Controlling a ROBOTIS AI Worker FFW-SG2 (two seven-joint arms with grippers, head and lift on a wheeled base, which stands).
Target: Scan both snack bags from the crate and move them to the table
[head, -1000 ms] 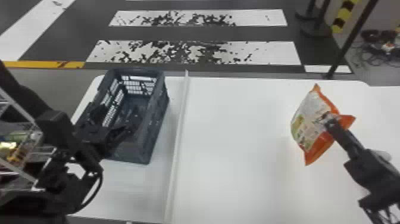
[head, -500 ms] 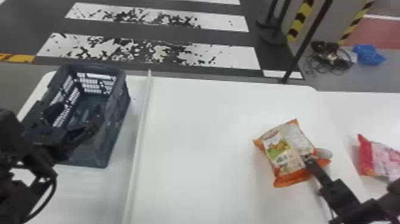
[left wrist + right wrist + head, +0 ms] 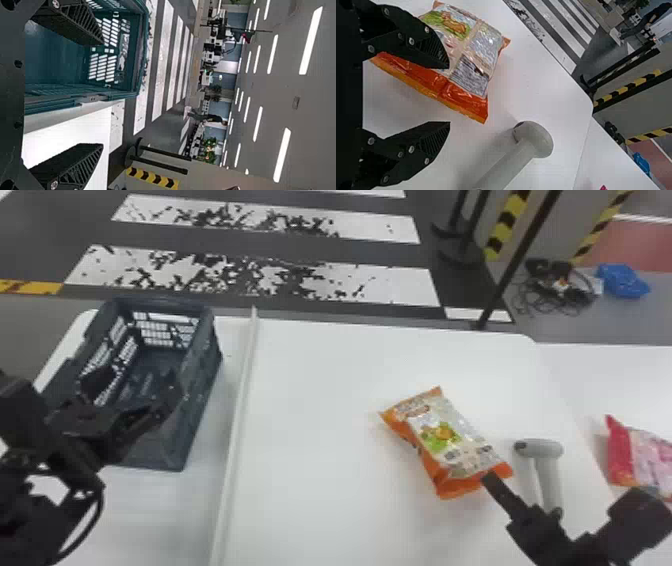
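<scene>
Right pincer spread, freeing glossy, crinkled orange bag; ribbed left pincer gapes.

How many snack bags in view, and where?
2. Orange snack bag: on the white table, left of the scanner. Red snack bag: right of the scanner, cut off by the head view's edge. The left gripper covers part of the crate; one may hide there.

Wide gap between crate and orange snack bag, white ridge within; scanner obstructs way to pink snack bag.
</scene>
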